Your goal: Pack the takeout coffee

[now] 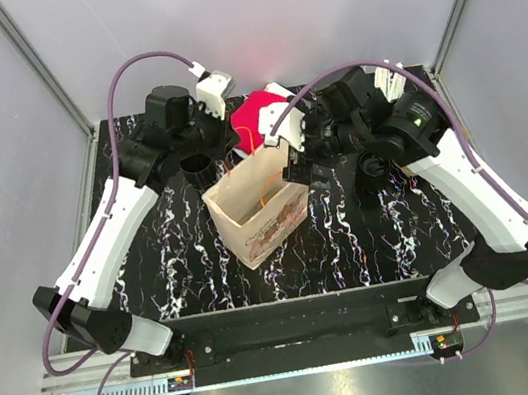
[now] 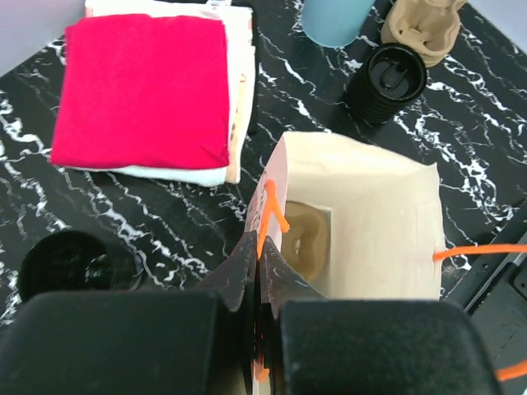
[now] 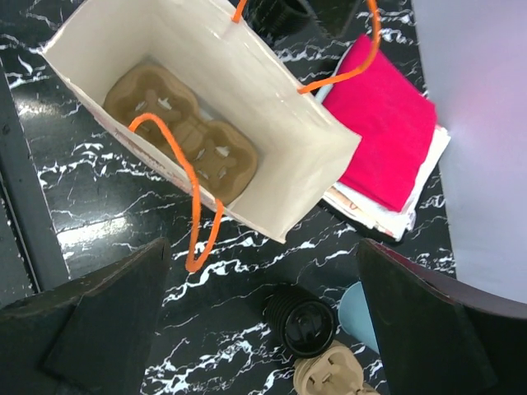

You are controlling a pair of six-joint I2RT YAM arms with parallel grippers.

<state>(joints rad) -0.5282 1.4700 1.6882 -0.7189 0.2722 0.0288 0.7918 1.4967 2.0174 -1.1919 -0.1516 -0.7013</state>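
The left pincer (image 2: 257,247) is pressed together on the bag (image 2: 370,214) rim, right at its orange handle (image 2: 272,210). The right pincer (image 3: 259,247) hangs above the bag with its fingers spread wide, holding nothing. The wrist views look into the bag, which stands mid-desk (image 1: 373,240): a carrier (image 3: 177,123) lies flat on its bottom. A lidded black cup (image 3: 300,321) stands on the desk outside the bag, beside a blue cup (image 3: 358,313) and a second carrier (image 3: 333,374). The top view mostly hides these under the right arm. Red napkins (image 2: 144,90) lie at the far edge.
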